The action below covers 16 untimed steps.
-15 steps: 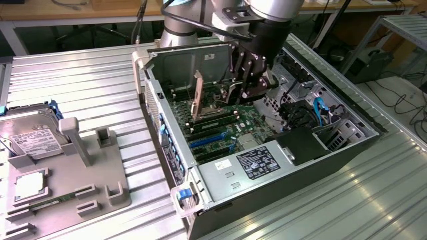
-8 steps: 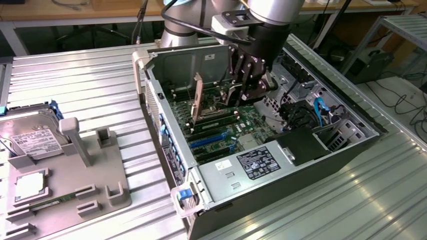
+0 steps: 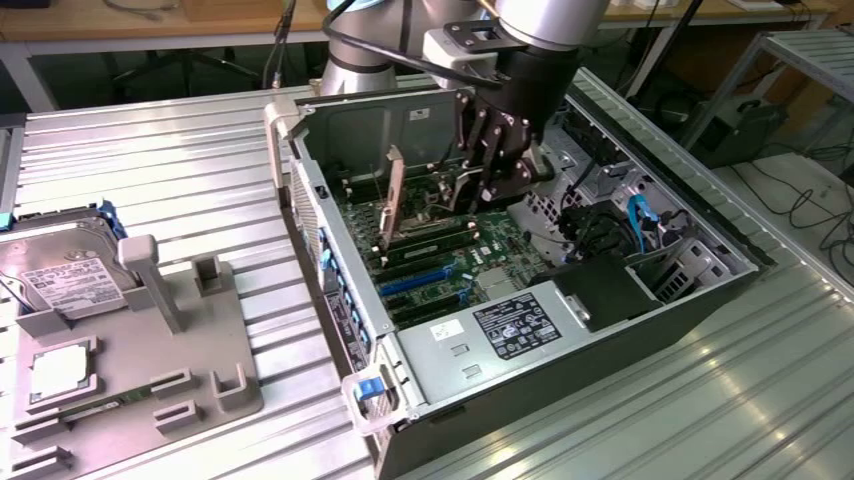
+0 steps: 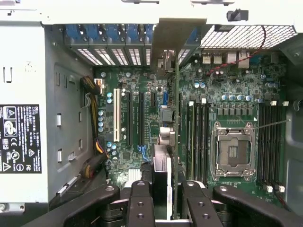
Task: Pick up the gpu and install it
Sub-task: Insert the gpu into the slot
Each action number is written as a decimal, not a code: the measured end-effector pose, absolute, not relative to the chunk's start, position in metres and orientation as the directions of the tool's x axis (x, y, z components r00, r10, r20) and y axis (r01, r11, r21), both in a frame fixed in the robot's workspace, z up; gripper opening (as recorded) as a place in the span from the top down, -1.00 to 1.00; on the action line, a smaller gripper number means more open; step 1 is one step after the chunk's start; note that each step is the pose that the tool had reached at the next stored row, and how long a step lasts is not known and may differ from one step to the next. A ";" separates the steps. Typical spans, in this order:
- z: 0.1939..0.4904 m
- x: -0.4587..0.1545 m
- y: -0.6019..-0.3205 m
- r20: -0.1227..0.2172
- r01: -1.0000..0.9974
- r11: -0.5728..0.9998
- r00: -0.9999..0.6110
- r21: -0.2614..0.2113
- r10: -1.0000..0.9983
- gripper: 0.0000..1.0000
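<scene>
Black gripper [image 4: 161,203] fingers pinch the gpu [image 4: 176,142] on edge, partly closed on its top, inside the open computer case [image 3: 721,270] over the motherboard [image 3: 501,245]. If you press while it sits off its slot, the connector or board may suffer.

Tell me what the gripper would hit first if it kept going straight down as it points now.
Probably the motherboard: the gripper, holding the card edge-on inside the computer case, points at its slots. Depth is unclear.
</scene>
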State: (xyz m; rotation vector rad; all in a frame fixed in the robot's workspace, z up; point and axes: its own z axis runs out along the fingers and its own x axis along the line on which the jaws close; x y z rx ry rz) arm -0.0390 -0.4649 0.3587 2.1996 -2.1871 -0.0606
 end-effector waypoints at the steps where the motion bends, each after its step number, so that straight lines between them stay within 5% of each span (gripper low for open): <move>1: 0.359 -0.039 -0.465 0.000 -0.998 -0.006 0.006 0.062 -1.000 0.44; 16: 0.343 -0.039 -0.461 0.000 -0.998 -0.006 0.006 0.061 -1.000 0.44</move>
